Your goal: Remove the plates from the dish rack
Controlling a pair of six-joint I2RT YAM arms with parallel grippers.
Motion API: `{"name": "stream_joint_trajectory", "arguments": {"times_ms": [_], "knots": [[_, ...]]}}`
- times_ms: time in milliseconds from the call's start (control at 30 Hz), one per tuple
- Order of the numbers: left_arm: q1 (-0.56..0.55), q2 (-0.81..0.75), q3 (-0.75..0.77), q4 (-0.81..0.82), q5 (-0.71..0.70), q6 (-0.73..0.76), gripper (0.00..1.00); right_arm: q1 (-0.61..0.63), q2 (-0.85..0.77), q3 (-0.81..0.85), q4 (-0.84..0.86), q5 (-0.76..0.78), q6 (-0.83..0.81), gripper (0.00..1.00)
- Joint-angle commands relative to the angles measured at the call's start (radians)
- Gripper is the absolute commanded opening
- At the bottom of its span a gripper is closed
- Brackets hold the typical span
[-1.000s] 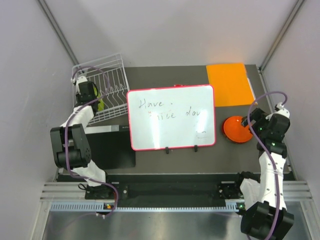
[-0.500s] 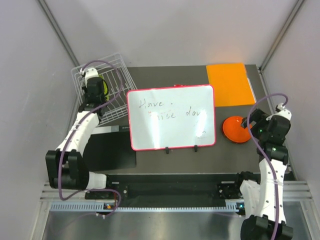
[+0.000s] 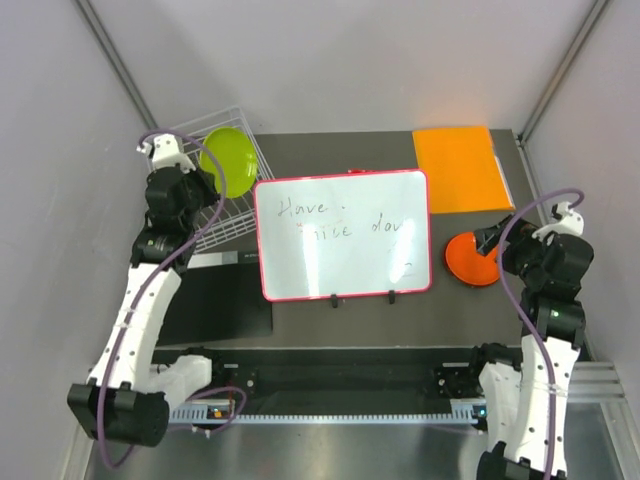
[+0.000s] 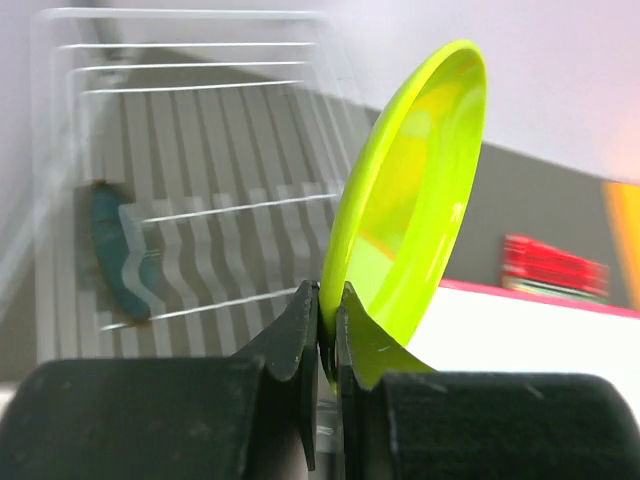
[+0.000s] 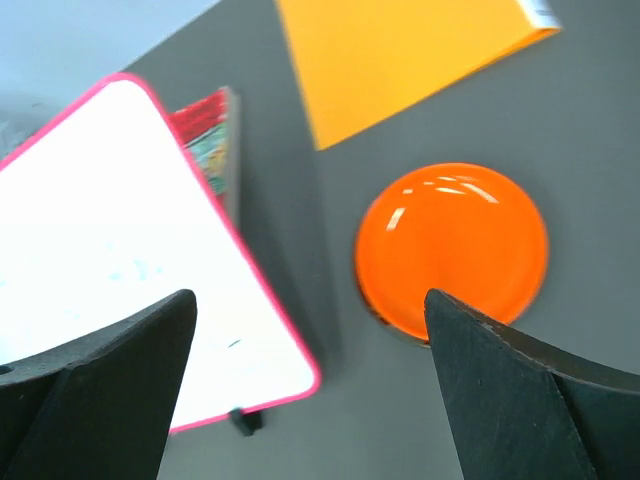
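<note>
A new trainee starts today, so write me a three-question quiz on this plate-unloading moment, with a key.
1. True or false: the left end effector is shut on the rim of the lime green plate.
2. Fill in: the plate in the dish rack, seen in the left wrist view, is dark ____.
3. The orange plate lies: A) in the dish rack; B) flat on the table beside the whiteboard; C) between the right end effector's fingers.

Key: 1 true. 2 teal. 3 B; the right end effector is open and holds nothing.
</note>
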Motion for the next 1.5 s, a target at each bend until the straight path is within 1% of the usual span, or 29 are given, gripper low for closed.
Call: {"name": "stream_joint_trajectory", "arguments": {"times_ms": [0,67,167,200,233,300,367,400,433,500,533,567,600,633,700,733,800,900,1067,1167,1200,1233,1267,1300,1367,1400,1433,1467], "knots": [[-0.013,-0.125,-0.011,0.026,0.307,-0.159,0.00,0.018,-0.017,0.055,0.052,-0.216,0.022,0.96],[-0.029,-0.180,-0.024,0.012,0.334,-0.182,0.00,0.026,-0.020,0.055,0.060,-0.264,0.025,0.97],[-0.045,-0.246,-0.075,0.031,0.442,-0.245,0.00,0.043,-0.020,0.044,0.078,-0.286,0.036,0.98],[-0.051,-0.262,-0.090,0.038,0.507,-0.282,0.00,0.049,-0.020,0.038,0.089,-0.293,0.042,0.98],[-0.057,-0.286,-0.125,0.049,0.529,-0.303,0.00,0.062,-0.017,0.033,0.112,-0.296,0.063,0.98],[-0.089,-0.305,-0.194,0.106,0.595,-0.368,0.00,0.087,-0.016,0.009,0.162,-0.323,0.094,0.98],[-0.140,-0.311,-0.244,0.167,0.620,-0.418,0.00,0.150,-0.014,-0.004,0.221,-0.307,0.132,0.98],[-0.161,-0.311,-0.277,0.176,0.609,-0.425,0.00,0.177,-0.008,-0.007,0.239,-0.294,0.140,0.98],[-0.212,-0.306,-0.291,0.184,0.589,-0.428,0.00,0.241,-0.003,-0.007,0.267,-0.278,0.154,0.98],[-0.261,-0.296,-0.322,0.215,0.559,-0.428,0.00,0.306,0.029,-0.005,0.285,-0.219,0.162,0.98],[-0.305,-0.277,-0.330,0.227,0.536,-0.431,0.00,0.404,0.041,-0.005,0.306,-0.167,0.166,0.98],[-0.325,-0.265,-0.334,0.226,0.526,-0.437,0.00,0.444,0.053,-0.005,0.316,-0.139,0.165,0.98],[-0.344,-0.253,-0.339,0.273,0.514,-0.439,0.00,0.484,0.078,-0.007,0.323,-0.107,0.166,0.97],[-0.382,-0.230,-0.340,0.282,0.487,-0.439,0.00,0.560,0.086,-0.013,0.334,-0.038,0.175,0.97],[-0.416,-0.191,-0.336,0.310,0.459,-0.429,0.00,0.654,0.118,-0.025,0.389,0.002,0.186,0.98],[-0.448,-0.178,-0.331,0.318,0.441,-0.425,0.00,0.679,0.133,-0.028,0.397,0.035,0.192,0.97],[-0.473,-0.135,-0.317,0.325,0.430,-0.419,0.00,0.740,0.174,-0.033,0.434,0.061,0.194,0.97],[-0.507,-0.098,-0.316,0.360,0.422,-0.423,0.00,0.800,0.222,-0.036,0.478,0.092,0.197,0.96],[-0.562,-0.059,-0.319,0.408,0.405,-0.434,0.00,0.860,0.286,-0.045,0.552,0.104,0.215,0.93],[-0.591,-0.038,-0.313,0.436,0.408,-0.445,0.00,0.874,0.314,-0.063,0.610,0.092,0.231,0.86],[-0.608,-0.024,-0.310,0.437,0.405,-0.443,0.00,0.874,0.319,-0.079,0.645,0.084,0.240,0.77],[-0.615,-0.016,-0.304,0.437,0.407,-0.439,0.00,0.874,0.325,-0.083,0.653,0.075,0.246,0.73],[-0.622,-0.012,-0.296,0.433,0.404,-0.436,0.00,0.876,0.334,-0.083,0.655,0.070,0.248,0.64],[-0.629,-0.007,-0.294,0.431,0.394,-0.432,0.00,0.874,0.334,-0.088,0.658,0.069,0.251,0.43],[-0.631,-0.009,-0.296,0.427,0.385,-0.422,0.00,0.874,0.317,-0.089,0.649,0.075,0.248,0.19],[-0.631,-0.016,-0.296,0.425,0.375,-0.417,0.00,0.874,0.305,-0.089,0.641,0.082,0.242,0.03],[-0.631,-0.018,-0.296,0.425,0.373,-0.405,0.00,0.874,0.296,-0.089,0.621,0.098,0.237,0.00],[-0.631,-0.021,-0.296,0.425,0.370,-0.399,0.02,0.874,0.270,-0.088,0.606,0.108,0.228,0.00]]}}
